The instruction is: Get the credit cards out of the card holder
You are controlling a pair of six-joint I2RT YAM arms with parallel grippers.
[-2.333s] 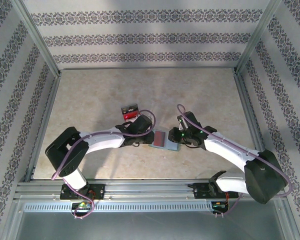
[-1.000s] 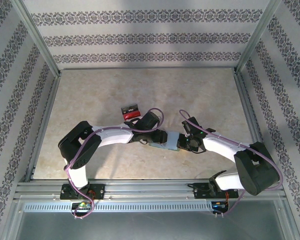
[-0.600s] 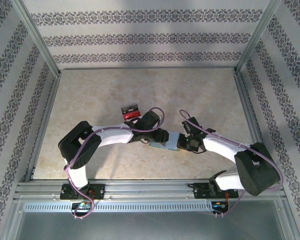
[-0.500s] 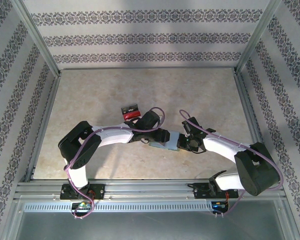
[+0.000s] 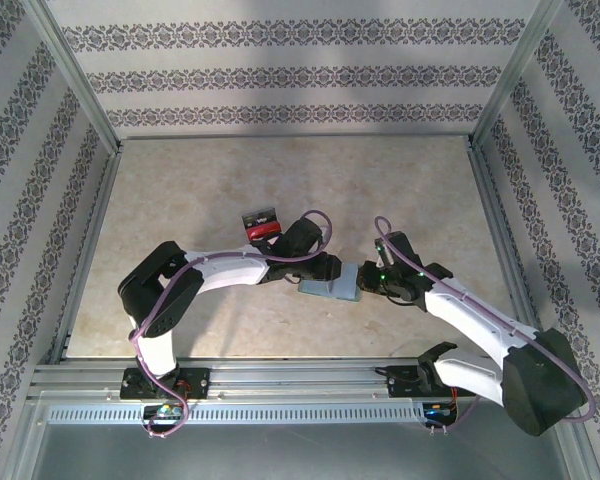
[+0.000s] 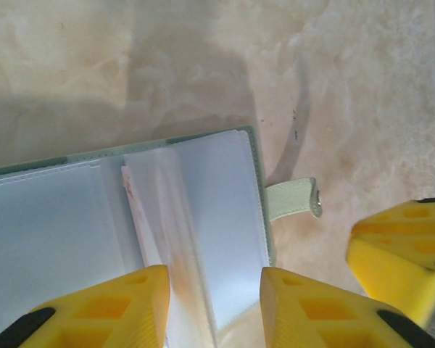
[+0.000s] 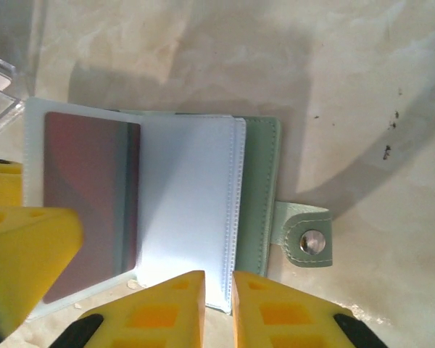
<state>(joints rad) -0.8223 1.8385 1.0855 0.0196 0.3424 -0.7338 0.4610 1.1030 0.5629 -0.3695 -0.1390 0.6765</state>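
Observation:
The card holder (image 5: pixel 330 284) lies open on the table between both arms, a pale teal wallet with clear sleeves (image 6: pixel 217 196) and a snap strap (image 7: pixel 308 243). A reddish and dark grey credit card (image 7: pixel 90 206) sits inside the left sleeve. In the left wrist view a thin leaf with a reddish edge (image 6: pixel 134 199) stands up from the pages. My left gripper (image 6: pixel 214 279) is open, its yellow fingers (image 6: pixel 130 304) straddling that sleeve at the holder's near edge. My right gripper (image 7: pixel 219 279) is slightly open over the stitched edge of a sleeve page, next to the teal cover (image 7: pixel 261 188).
A clear plastic tray (image 5: pixel 262 224) with red and black contents stands just behind the left wrist, its corner (image 7: pixel 0 80) close to the holder. Metal frame rails (image 5: pixel 90 250) and patterned walls close in the table. Open tabletop (image 5: pixel 300 170) lies at the back.
The right arm's elbow has swung out and down to the right, and its gripper has shifted slightly right. The left jaws have widened around the sleeve.

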